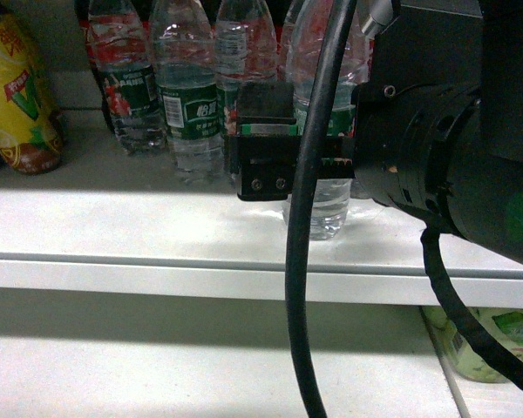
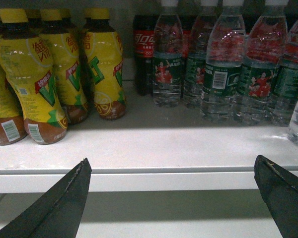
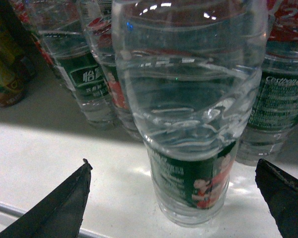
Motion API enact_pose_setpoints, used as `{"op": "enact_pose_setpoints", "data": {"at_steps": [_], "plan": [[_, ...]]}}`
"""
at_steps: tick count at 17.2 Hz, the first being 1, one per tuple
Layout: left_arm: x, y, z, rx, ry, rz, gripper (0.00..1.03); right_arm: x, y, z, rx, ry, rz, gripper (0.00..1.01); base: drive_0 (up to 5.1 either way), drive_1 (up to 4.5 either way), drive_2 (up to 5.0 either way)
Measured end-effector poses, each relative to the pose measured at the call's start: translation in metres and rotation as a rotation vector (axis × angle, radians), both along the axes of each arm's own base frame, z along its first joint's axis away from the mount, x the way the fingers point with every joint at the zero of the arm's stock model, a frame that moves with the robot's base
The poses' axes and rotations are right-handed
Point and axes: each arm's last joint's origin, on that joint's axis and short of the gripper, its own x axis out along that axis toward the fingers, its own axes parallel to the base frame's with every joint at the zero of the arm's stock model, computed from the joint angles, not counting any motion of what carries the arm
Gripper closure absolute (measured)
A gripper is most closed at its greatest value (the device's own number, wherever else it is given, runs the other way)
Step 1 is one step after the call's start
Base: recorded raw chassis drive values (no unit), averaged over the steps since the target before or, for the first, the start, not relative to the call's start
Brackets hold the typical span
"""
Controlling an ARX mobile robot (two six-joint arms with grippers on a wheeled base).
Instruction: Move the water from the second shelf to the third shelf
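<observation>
Right gripper (image 3: 171, 198): jaws spread wide, one dark finger at 7 o'clock and the other at 5 o'clock of the right wrist view, neither touching anything. In the head view the arm reaches in from 3 o'clock at shelf height.
Left gripper (image 2: 171, 198): jaws apart and empty, held in front of the shelf edge (image 2: 149, 171).
Water bottle (image 3: 188, 148): upright on the white shelf, alone in front of the row of water bottles (image 2: 228, 74), centred between the right fingers. In the head view (image 1: 322, 205) it shows at 3 o'clock of centre, partly hidden by the gripper block and a black cable (image 1: 309, 218).
Step in hand (judgement): the fingers bracket the target; closure not yet made.
Risk 1: the thin ribbed wall may buckle or slip if clamped too hard or too high.
Risk 2: a finger advanced too far may strike the row behind and topple it.
Risk 3: the cable hangs across the bottle and could snag on withdrawal.
Risk 4: the bottle stands near the front edge; a sideways nudge could push it off.
Readable markings: green label with white Chinese characters and red-shirted figures; a barcode.
Neighbouring stock: yellow drink bottles (image 2: 64, 74) with a large "V"; a cola bottle (image 2: 144, 49) with a red label.
</observation>
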Motion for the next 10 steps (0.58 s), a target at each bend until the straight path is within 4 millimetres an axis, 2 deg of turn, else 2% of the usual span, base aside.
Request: {"op": "enact_pose_setpoints", "data": {"at_steps": [6,10], "plan": [[0.000,0.000,0.000,0.000,0.000,0.000,0.05,0.024,0.011,0.000,-0.004,-0.015,-0.026,0.03,0.0,0.00,0.0],[0.000,0.000,0.000,0.000,0.000,0.000,0.05,0.031,0.015,-0.005,-0.037,-0.019,-0.038,0.03,0.0,0.00,0.0]]}}
